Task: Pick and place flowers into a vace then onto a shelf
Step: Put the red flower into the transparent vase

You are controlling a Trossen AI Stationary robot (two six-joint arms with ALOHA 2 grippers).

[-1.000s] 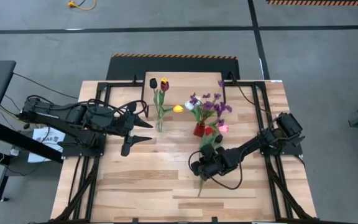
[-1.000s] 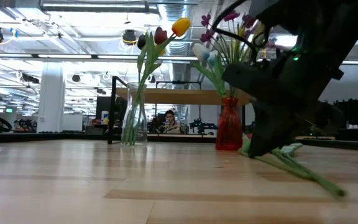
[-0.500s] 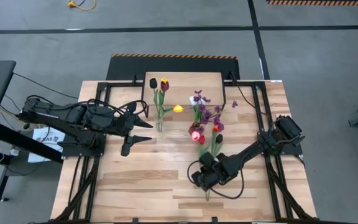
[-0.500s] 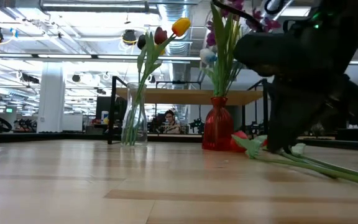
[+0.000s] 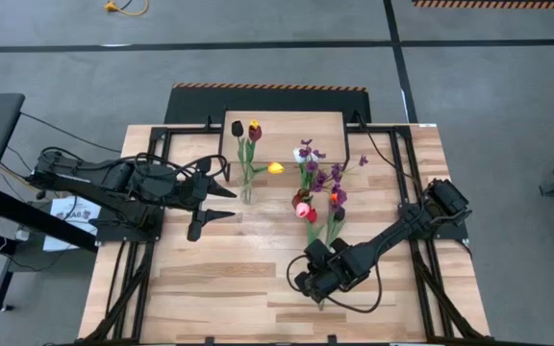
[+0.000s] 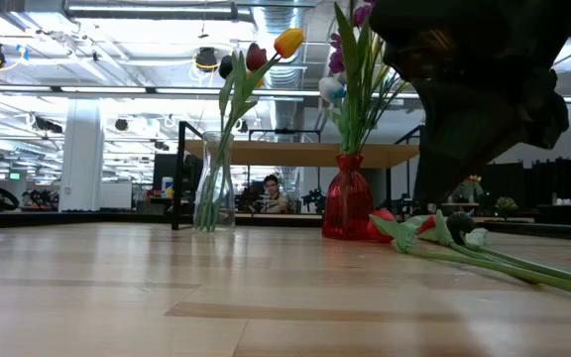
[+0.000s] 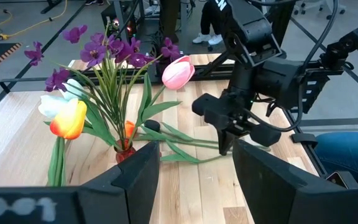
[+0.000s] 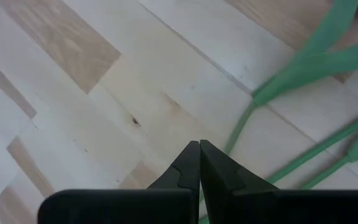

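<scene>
One camera is looking straight down over the whole table point(image 5: 210, 279); another is peering level across it. The left wrist camera is taking in the red vase point(image 6: 348, 210) area; the right one is sitting close over the tabletop and some green stems.

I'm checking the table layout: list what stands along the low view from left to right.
Clear glass vase holding tulips → red vase with its bouquet → loose flowers lying on the tabletop, under the right arm.
</scene>
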